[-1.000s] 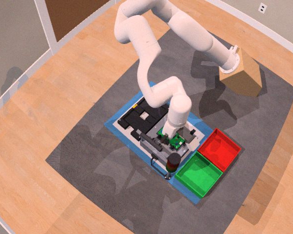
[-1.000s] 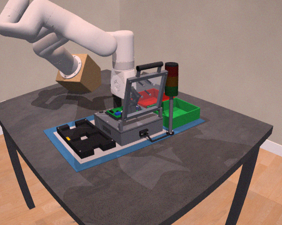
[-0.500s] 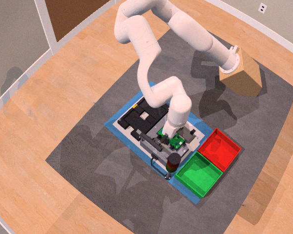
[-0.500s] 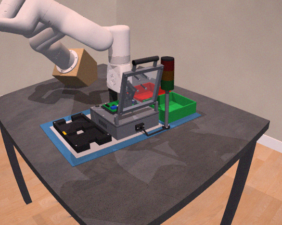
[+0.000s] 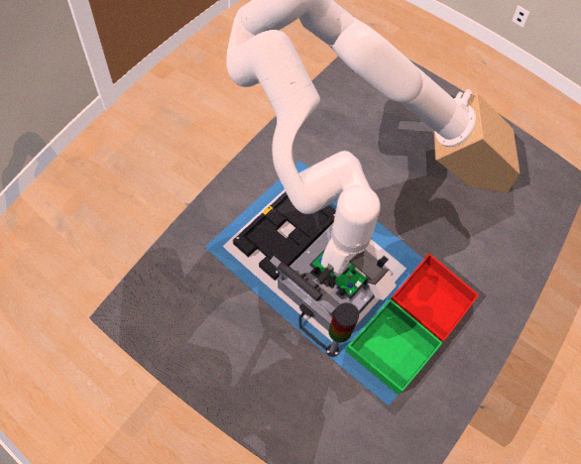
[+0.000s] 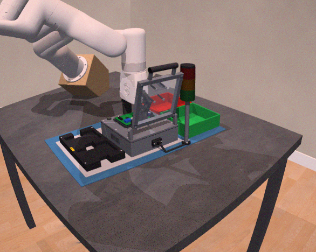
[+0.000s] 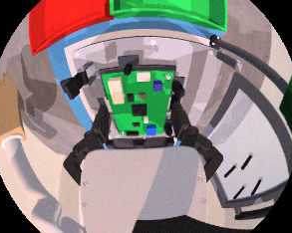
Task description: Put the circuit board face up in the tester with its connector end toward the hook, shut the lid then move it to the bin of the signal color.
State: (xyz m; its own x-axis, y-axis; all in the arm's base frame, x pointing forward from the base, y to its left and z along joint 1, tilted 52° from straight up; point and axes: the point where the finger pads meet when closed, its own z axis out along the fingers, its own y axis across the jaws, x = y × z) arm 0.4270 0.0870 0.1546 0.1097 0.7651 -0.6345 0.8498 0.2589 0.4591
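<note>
The board (image 7: 138,104) lies in the tester (image 6: 142,137), fingers spread around it; lid (image 6: 156,98) closing, testing and binning remain.

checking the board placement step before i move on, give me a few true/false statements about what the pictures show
1. The tester's lid is raised. True.
2. The gripper is clamped on the circuit board. False: its fingers stand wide open on either side of the board and hold nothing.
3. The board still lies in the black tray. False: it lies on the tester, and no board shows in the tray.
4. The green bin and the red bin stand side by side. True.
5. The signal tower shines bright green. False: none of its bands looks lit.
</note>
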